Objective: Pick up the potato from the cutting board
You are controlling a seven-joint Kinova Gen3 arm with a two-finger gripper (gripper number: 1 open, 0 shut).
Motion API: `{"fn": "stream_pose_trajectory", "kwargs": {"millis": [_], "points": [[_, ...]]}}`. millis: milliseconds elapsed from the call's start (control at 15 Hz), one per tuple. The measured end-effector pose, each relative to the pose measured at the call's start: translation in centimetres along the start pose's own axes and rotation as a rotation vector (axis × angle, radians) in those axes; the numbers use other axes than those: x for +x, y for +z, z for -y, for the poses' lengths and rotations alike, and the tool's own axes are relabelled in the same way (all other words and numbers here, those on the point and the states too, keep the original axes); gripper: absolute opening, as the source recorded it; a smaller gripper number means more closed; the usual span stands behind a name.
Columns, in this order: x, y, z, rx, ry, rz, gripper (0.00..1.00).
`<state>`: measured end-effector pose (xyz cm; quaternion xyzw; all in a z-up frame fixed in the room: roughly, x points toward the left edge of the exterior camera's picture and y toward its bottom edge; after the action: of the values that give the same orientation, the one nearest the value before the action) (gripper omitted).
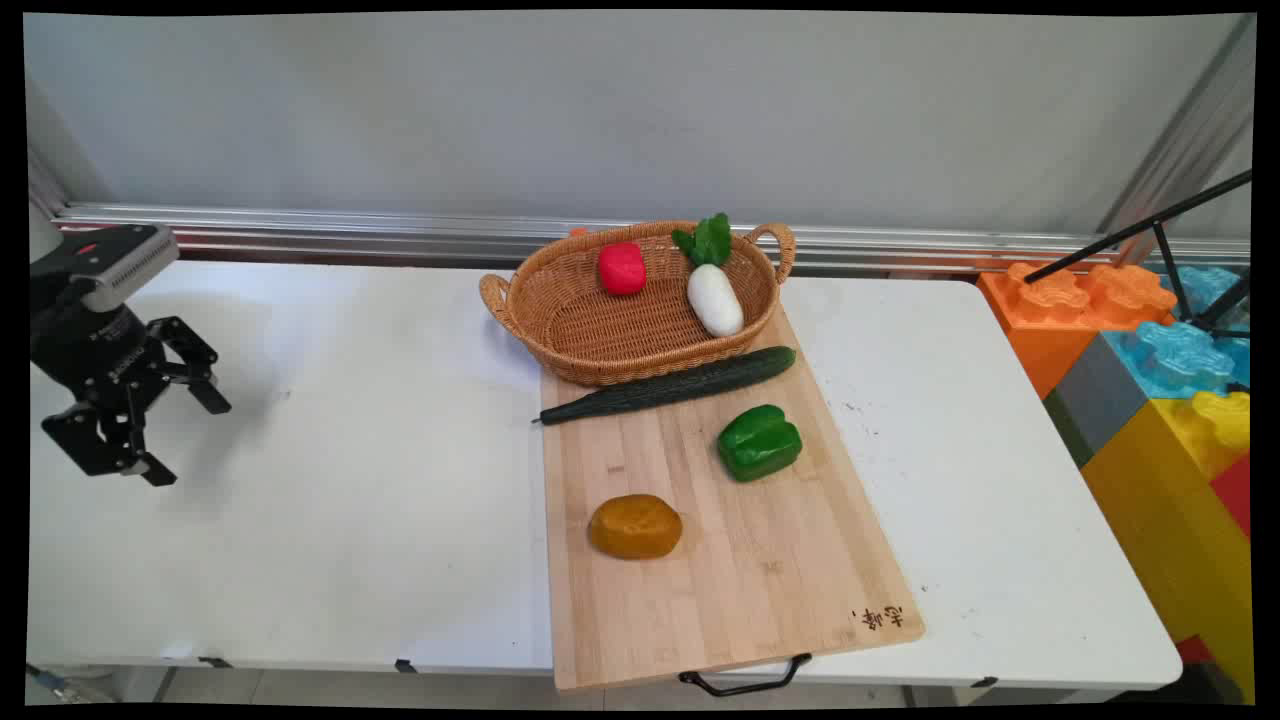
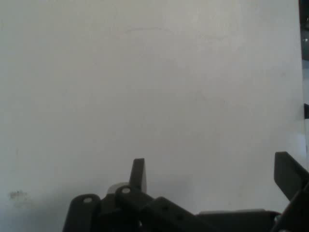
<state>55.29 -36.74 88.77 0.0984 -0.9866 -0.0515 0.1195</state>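
Observation:
My black gripper (image 1: 188, 440) hangs open over the white table (image 1: 350, 480) at the far left, holding nothing. In the hand view its two fingers (image 2: 138, 174) stand wide apart above bare tabletop (image 2: 154, 87). Well to the right lies a wooden cutting board (image 1: 740, 570) carrying a dark green cucumber (image 1: 670, 386), a green bell pepper (image 1: 760, 442) and a brown potato (image 1: 635, 526). A wicker basket (image 1: 600, 335) at the board's far end holds a red pepper (image 1: 622, 268) and a white radish (image 1: 714, 295) with green leaves.
Large toy blocks (image 1: 1150, 370) in orange, blue, grey and yellow stand past the table's right edge. A black tripod leg (image 1: 1160, 225) crosses above them. A metal rail (image 1: 350, 225) runs along the wall behind the table.

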Motion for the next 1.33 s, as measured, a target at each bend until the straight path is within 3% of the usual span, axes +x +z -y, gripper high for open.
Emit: {"fn": "stream_pose_trajectory", "kwargs": {"millis": [867, 1067, 1333], "points": [[0.8, 0.8, 0.9, 0.003, 0.031, -0.017, 1.00], [1.7, 0.9, 0.8, 0.014, 0.013, -0.028, 1.00], [4.7, 0.8, 0.2, 0.043, -0.030, -0.063, 1.00]]}}
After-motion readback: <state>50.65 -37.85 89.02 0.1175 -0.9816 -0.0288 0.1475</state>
